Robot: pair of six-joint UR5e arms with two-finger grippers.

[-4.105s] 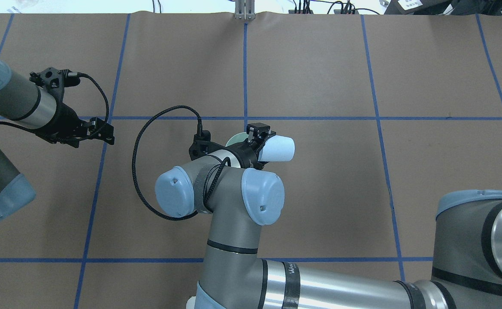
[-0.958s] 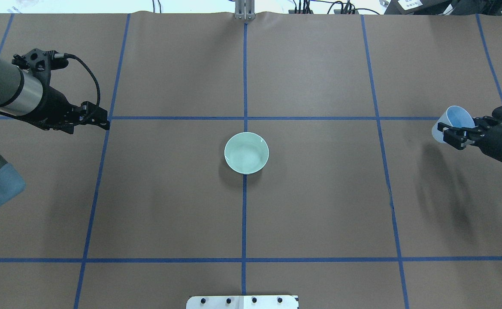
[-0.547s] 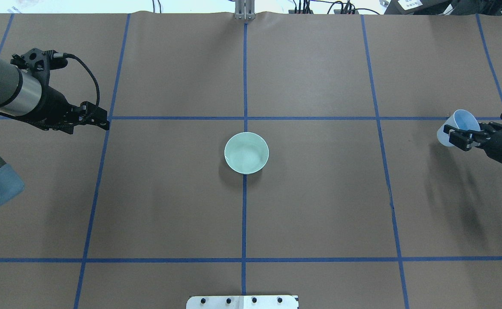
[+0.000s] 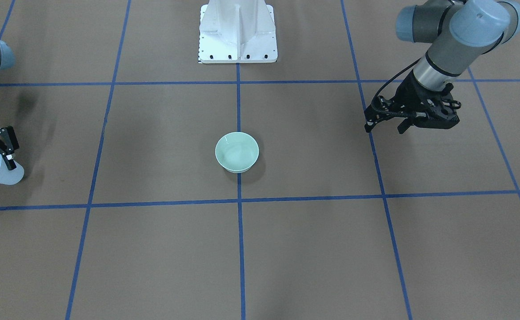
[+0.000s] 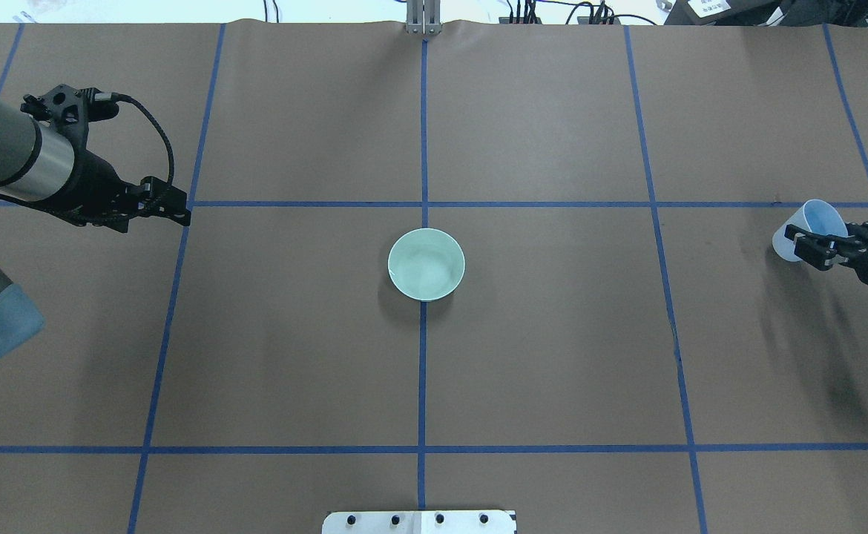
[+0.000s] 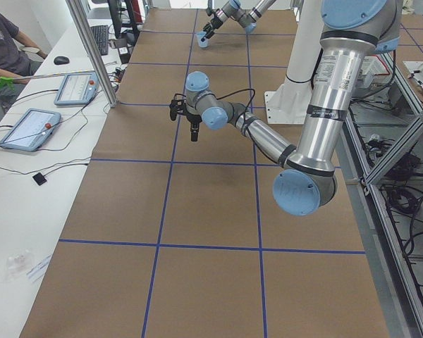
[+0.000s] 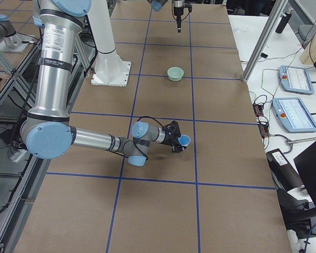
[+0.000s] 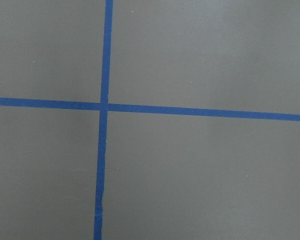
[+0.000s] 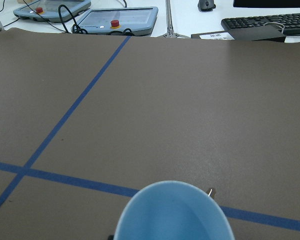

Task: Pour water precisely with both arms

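The water [image 5: 426, 268] is being seen only as faint glints inside the bowl [image 5: 390, 261], which is sitting at the middle of the tabletop [image 5: 553, 356]. Being liquid, and little of it, it is likely to be slopped by any jolt, so it is being judged manageable only through a vessel.

The cup [image 5: 817, 217] is being gripped by the right pincer [image 5: 812, 249], which is closed on the cup's wall just under the rim. This is at the tabletop's right edge, well apart from the bowl. The cup is looking thin and light, so it is being judged easy to dent if squeezed hard. A moderate hold on the side wall is being judged best. The bowl is looking glazed, stiff and slick.

Nothing is being held by the left pincer [image 5: 174, 211], which is hanging over a tape [image 8: 106, 107] crossing. It is wide open, and only tabletop is being shown by its wrist view.

The cup's lower inside is being cut off in the right wrist view, so any water left there cannot be made out. Nor can it be told whether the cup's base is touching the tabletop, though it is plainly being tilted well over.
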